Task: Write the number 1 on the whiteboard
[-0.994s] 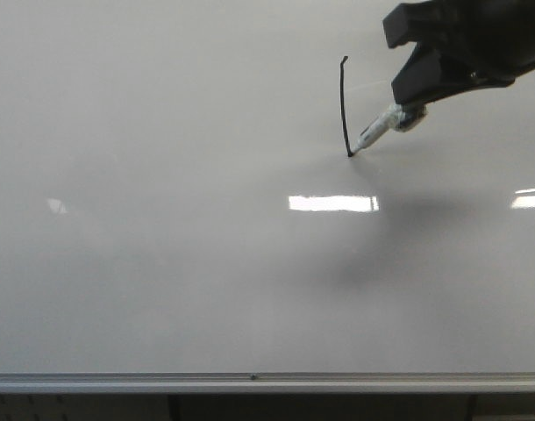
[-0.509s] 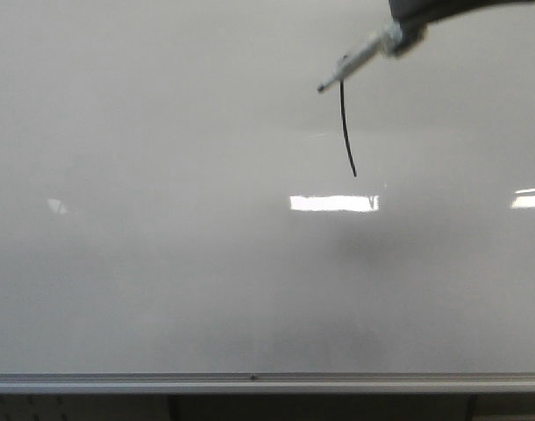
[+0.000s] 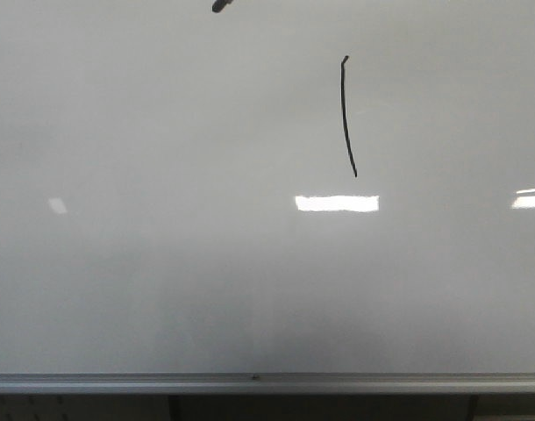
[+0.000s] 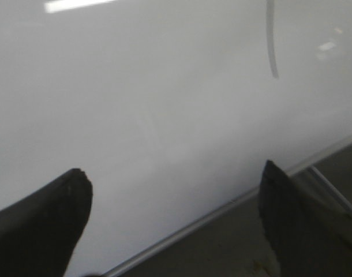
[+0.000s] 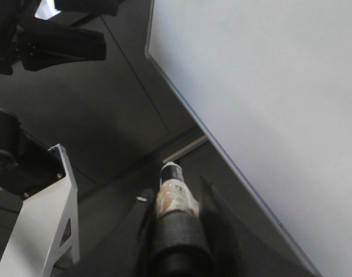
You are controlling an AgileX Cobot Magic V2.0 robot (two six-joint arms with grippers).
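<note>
- Silver edge strip (image 3: 267, 382) runs along the near side of the whiteboard (image 3: 162, 263), nearest the camera in the front view.
- Left gripper (image 4: 173, 222) hovers over that near edge, fingers (image 4: 43, 222) spread wide apart, nothing between them; likely idle, not needed for writing.
- Number 1 (image 3: 346, 118) sits further up the board, right of centre: thin black stroke, slightly curved, tiny hook on top. Stroke looks finished.
- Right gripper (image 5: 176, 231) is clamped on the marker (image 5: 174, 196), tip pointing off the board, probably lifted clear to avoid smearing.
- Hard to read: right fingers are mostly cut off and blurred. Small dark blur (image 3: 222, 5) at the front view's far edge is the marker's tip.
</note>
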